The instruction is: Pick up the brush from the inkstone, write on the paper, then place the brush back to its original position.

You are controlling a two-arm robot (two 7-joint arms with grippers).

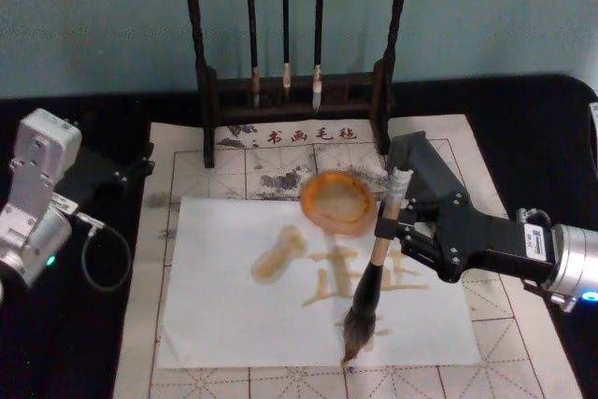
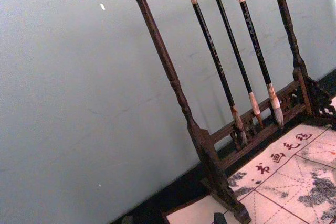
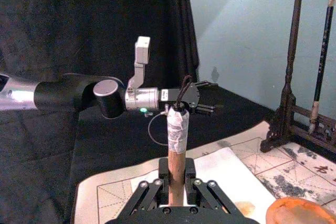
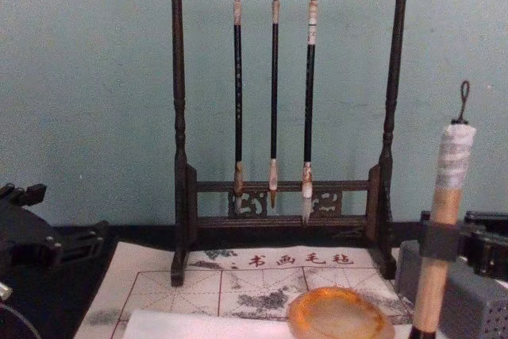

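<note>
On paper's (image 1: 234,268) 6 o'clock edge | right gripper (image 1: 387,229) clamps brush (image 1: 374,273), near-upright, tip down | inkstone (image 1: 338,201) near, gripper's 10 o'clock | left gripper (image 1: 110,175) parked, 9 o'clock

The left arm (image 1: 33,217) is silver, with a white boxy module (image 1: 47,142), a green light (image 1: 49,261) and 1 looped black cable (image 1: 128,249). The right gripper (image 1: 386,227) is black with screws.
</note>
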